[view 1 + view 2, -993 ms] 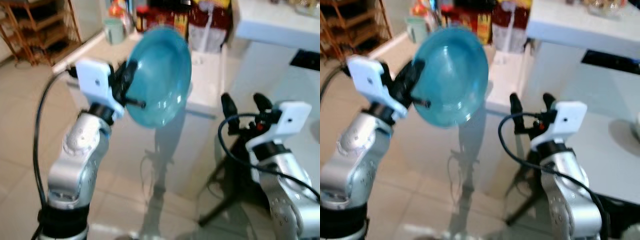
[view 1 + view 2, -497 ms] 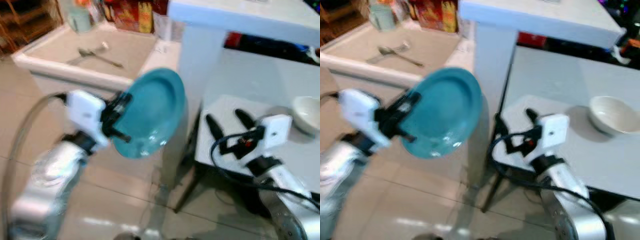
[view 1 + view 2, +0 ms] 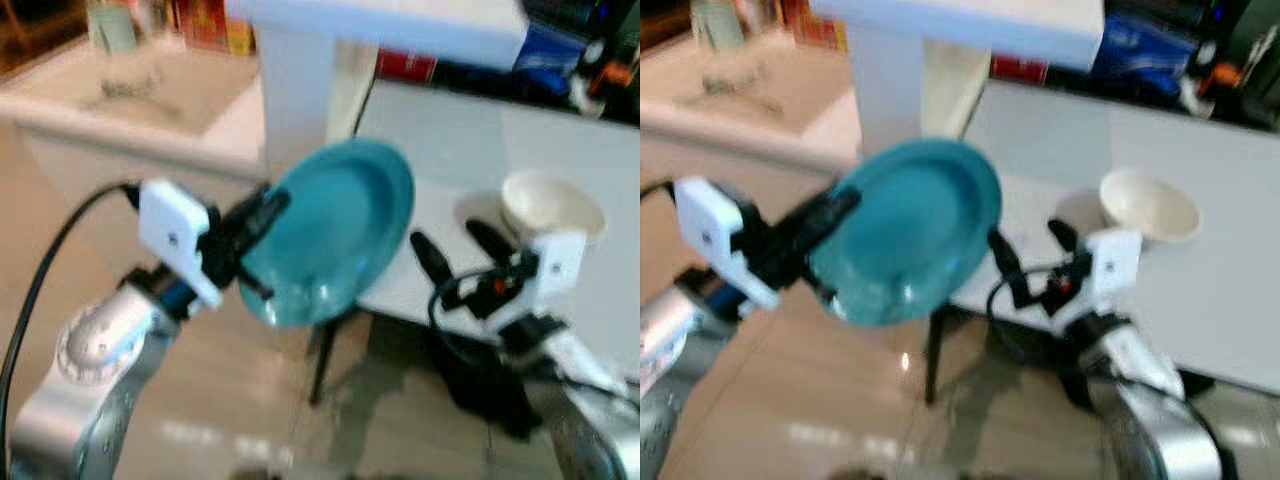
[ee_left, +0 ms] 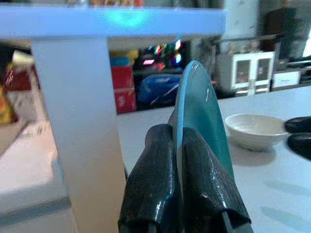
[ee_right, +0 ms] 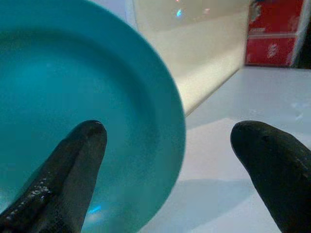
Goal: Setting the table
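My left gripper [image 3: 262,222] is shut on the rim of a teal plate [image 3: 335,230], held tilted on edge in front of a white table [image 3: 470,150]. In the left wrist view the two black fingers [image 4: 194,179] pinch the plate [image 4: 201,121] edge-on. A white bowl [image 3: 552,205] sits on the table behind my right gripper [image 3: 462,245], which is open and empty at the table's near edge, to the right of the plate. The right wrist view looks past its spread fingers [image 5: 73,165] at the plate's face [image 5: 73,97].
A beige counter [image 3: 130,110] with cutlery and a cup stands at the far left. A white shelf on a thick white post [image 3: 295,90] rises behind the plate. Colourful boxes and clutter [image 3: 570,55] lie at the table's far side. Tiled floor [image 3: 250,420] lies below.
The camera has swung right and closer to the white table, so the bowl and table show larger. The left gripper still holds the plate; the right gripper stays open.
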### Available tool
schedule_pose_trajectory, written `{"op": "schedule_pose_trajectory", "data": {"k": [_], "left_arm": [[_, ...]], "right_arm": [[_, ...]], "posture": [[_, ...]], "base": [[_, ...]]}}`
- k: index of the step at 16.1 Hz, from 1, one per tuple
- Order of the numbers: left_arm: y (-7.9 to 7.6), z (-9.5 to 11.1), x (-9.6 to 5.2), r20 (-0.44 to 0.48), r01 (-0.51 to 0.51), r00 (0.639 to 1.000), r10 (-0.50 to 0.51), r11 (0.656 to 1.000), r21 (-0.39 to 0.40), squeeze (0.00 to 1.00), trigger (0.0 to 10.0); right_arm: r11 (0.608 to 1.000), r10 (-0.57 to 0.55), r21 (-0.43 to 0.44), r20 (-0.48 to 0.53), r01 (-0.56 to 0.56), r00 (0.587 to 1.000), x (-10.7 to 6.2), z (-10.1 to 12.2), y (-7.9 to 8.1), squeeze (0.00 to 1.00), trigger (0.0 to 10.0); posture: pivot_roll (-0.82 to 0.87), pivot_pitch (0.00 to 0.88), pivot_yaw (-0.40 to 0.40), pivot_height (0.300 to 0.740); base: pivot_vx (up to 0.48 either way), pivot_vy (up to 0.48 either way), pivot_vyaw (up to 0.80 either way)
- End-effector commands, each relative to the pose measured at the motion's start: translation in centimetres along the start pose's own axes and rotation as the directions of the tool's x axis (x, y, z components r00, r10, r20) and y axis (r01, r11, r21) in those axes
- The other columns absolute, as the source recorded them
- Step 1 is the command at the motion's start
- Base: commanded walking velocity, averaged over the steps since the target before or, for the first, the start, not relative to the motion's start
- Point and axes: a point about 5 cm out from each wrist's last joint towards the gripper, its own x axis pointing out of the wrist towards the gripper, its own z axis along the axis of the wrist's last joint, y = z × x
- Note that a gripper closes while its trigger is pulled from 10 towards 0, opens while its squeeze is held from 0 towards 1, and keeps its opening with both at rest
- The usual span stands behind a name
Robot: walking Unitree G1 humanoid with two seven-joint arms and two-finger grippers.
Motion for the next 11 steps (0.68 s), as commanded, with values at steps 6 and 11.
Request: {"op": "schedule_pose_trajectory", "data": {"k": [6, 11], "left_arm": [[1.0, 2.7, 1.3, 0.122, -0.04, 0.992, 0.041, 0.999, -0.012, 0.0, 10.0], [3.9, -0.4, 1.4, -0.01, -0.323, 0.946, 0.324, 0.94, -0.106, 0.0, 10.0]], "right_arm": [[1.0, -0.026, 0.009, 0.03, 0.025, 0.999, -0.3, 0.8, -0.5, 0.0, 10.0], [0.998, -0.047, 0.031, 0.032, 0.046, 0.998, -0.4, 0.8, -0.8, 0.0, 10.0]], "posture": [[0.04, 0.072, -0.017, 0.74], [0.03, 0.066, -0.004, 0.74]], "base": [[0.0, -0.441, 0.0], [0.0, -0.232, 0.0]]}}
